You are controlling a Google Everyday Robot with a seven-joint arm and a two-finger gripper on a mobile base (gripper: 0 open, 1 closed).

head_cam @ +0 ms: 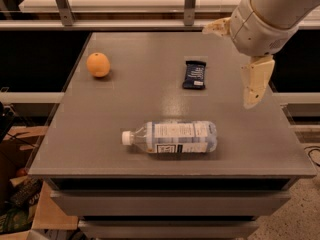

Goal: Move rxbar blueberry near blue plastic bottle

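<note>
The rxbar blueberry, a small dark navy wrapper with a white patch at its near end, lies flat on the grey table right of centre, towards the back. The blue plastic bottle, clear with a white cap pointing left and a white label, lies on its side near the front centre. My gripper hangs above the table's right side, to the right of the bar and not touching it. It is open and empty, with one cream finger pointing down and the other pointing left.
An orange sits at the table's back left. A rail with metal posts runs behind the table. Cardboard boxes and clutter stand on the floor at the left. The table's right edge lies just below the arm.
</note>
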